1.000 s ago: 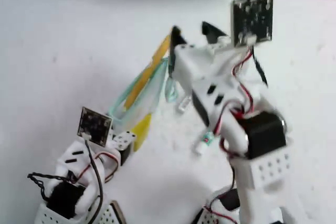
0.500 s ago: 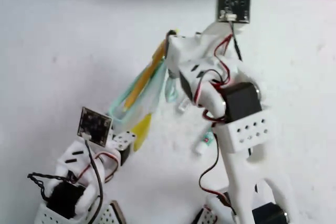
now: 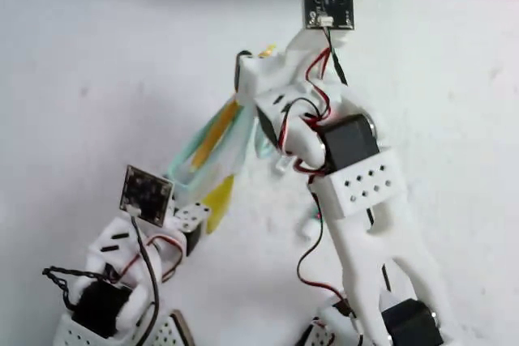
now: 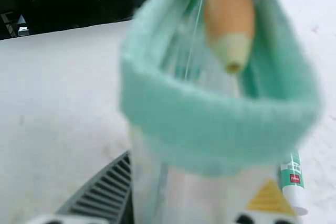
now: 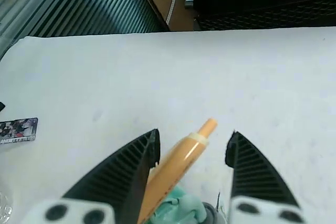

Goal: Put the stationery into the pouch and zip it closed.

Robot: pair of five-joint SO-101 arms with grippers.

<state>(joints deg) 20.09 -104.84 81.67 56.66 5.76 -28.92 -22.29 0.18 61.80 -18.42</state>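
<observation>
Swinging across toward the pouch (image 3: 219,143) with the right pincer (image 5: 194,134), now straddling the pen (image 5: 181,158) with jaws wide, probably readying to push it deeper. Gripping the pouch's near end in the left pincer (image 3: 201,210), pen lying partly inside. Counting one pouch, one pen, one tube (image 3: 316,220) loose on the bench (image 3: 97,79), two arms.

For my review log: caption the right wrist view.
Open right hand straddles the orange pen sticking out of the green pouch.
</observation>
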